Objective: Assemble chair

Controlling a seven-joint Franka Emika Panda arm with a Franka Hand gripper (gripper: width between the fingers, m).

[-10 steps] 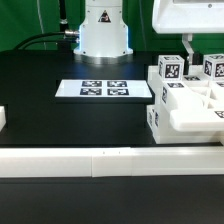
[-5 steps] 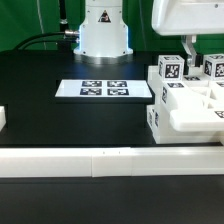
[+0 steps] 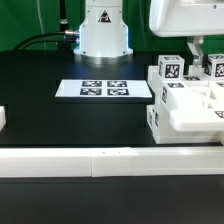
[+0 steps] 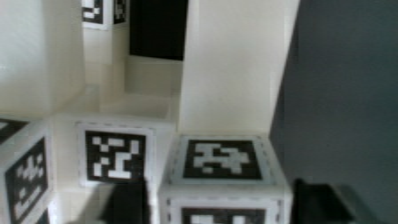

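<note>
The chair parts are stacked white blocks at the exterior view's right, with two tagged square posts standing at their back. My gripper hangs over these posts, its body mostly cut off by the frame. In the wrist view a tagged post stands between the dark fingertips, with a second tagged post beside it. My gripper looks open, one finger on each side of the post, with a thin gap showing on one side.
The marker board lies flat in the middle of the black table. The long low white rail runs along the front. The robot base stands at the back. A small white piece shows at the left edge.
My gripper has shifted slightly toward the exterior view's right above the posts. The chair parts have not moved.
</note>
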